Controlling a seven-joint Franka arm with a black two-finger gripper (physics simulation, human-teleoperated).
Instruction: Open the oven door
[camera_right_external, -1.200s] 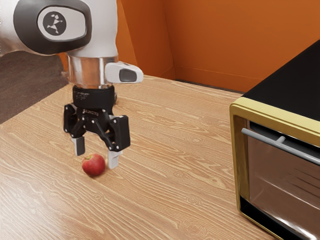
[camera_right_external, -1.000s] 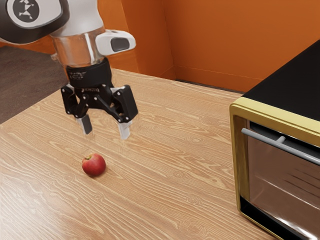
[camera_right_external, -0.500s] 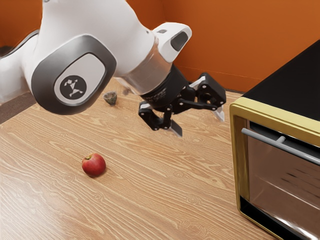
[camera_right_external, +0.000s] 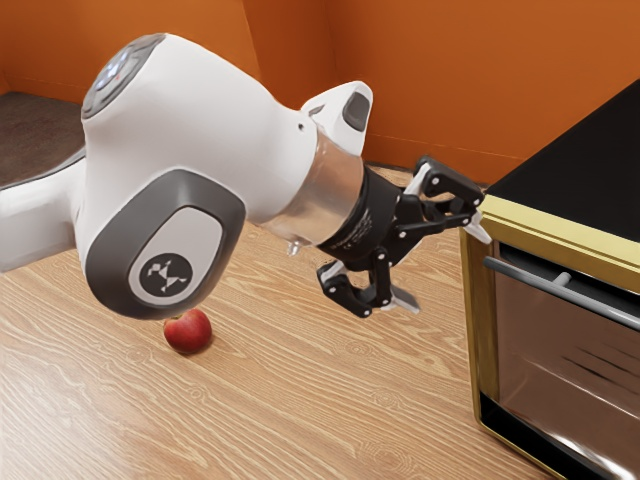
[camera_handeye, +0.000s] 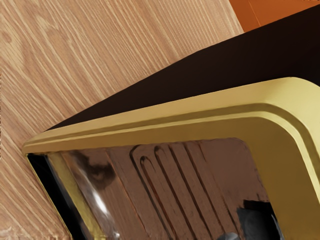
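Observation:
My gripper (camera_right_external: 447, 272) stands open beside the oven's near corner, tilted toward the oven front, with nothing between its fingers. One finger is close to the yellow frame's upper corner; whether it touches I cannot tell. The oven (camera_right_external: 553, 222) has a black top and a yellow frame. Its glass door (camera_right_external: 570, 350) is closed, and a grey bar handle (camera_right_external: 525, 276) runs along the door's upper part. In the wrist view the oven frame (camera_handeye: 165, 117) crosses at a slant, with the door glass (camera_handeye: 200, 175) and rack lines behind it.
A red apple (camera_right_external: 189, 333) lies on the wooden table (camera_right_external: 330, 400), partly behind the arm's elbow-like white link (camera_right_external: 210, 130) in the exterior view. Orange walls (camera_right_external: 430, 70) rise behind the table.
My hand rose from above the apple, swung toward the exterior view's right and tilted from pointing down to facing the oven. Its fingers stayed apart. The apple and oven door have not moved.

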